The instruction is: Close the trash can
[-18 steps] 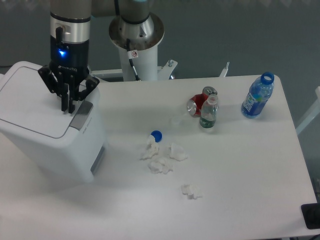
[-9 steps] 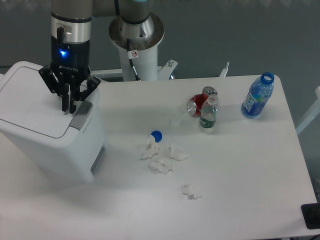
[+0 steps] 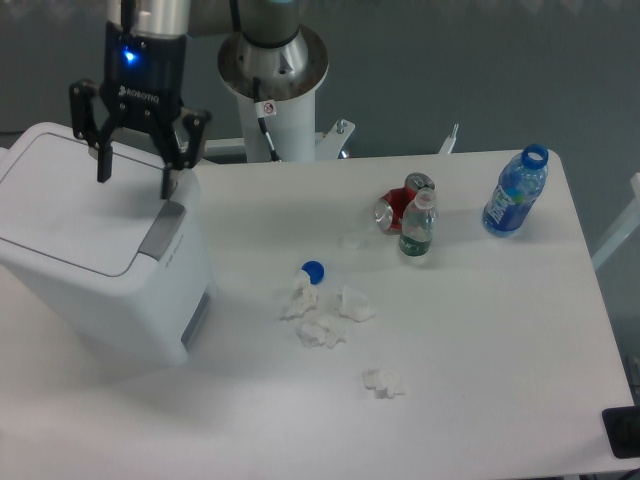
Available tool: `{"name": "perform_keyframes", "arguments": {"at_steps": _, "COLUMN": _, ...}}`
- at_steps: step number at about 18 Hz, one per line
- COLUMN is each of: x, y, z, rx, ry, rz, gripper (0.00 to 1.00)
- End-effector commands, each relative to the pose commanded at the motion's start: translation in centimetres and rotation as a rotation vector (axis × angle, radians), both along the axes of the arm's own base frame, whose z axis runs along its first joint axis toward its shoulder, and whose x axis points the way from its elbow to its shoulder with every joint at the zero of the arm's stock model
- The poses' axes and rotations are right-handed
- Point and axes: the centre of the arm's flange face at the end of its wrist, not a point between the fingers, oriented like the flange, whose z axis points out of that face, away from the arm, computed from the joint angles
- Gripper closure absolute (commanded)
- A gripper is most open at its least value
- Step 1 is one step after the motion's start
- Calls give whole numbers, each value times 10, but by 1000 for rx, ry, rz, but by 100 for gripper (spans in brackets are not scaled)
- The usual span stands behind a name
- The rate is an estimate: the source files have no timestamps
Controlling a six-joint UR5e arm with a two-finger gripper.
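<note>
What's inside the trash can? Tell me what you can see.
Nothing inside shows: the trash can has its flat lid down, covering the interior. The open gripper hangs above the lid.

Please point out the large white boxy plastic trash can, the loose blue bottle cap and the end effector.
Large white boxy plastic trash can point(image 3: 75, 215): fixed camera, flat lid.
Loose blue bottle cap point(image 3: 313, 270): fixed camera, its top.
End effector point(image 3: 135, 178): fixed camera, midway between the open fingertips.
</note>
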Motion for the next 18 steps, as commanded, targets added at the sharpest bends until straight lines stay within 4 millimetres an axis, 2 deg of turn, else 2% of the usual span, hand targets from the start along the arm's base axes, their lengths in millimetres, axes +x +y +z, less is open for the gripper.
{"name": "perform_keyframes", "arguments": {"at_steps": 3, "x": -39, "y": -14, "z": -5, "rx": -40, "ry": 119, "rz": -63, "gripper": 0}}
{"name": "perform_keyframes", "arguments": {"at_steps": 6, "x": -81, "y": -32, "z": -12, "rx": -80, "ry": 165, "rz": -39, "gripper": 0}}
{"name": "perform_keyframes", "arguments": {"at_steps": 10, "x": -117, "y": -52, "z": -26, "rx": -206, "ry": 306, "rz": -108, "gripper": 0}}
{"name": "perform_keyframes", "arguments": {"at_steps": 12, "x": -143, "y": -58, "z": -36, "rx": -287, "ry": 360, "rz": -136, "gripper": 0}}
{"name": "perform_keyframes", "arguments": {"at_steps": 15, "x": -176, "y": -60, "z": -57, "rx": -333, "ry": 337, "rz": -121, "gripper": 0}}
{"name": "perform_keyframes", "arguments": {"at_steps": 18, "x": -195, "y": -59, "z": -64, "rx": -433, "ry": 387, "rz": -117, "gripper": 0}}
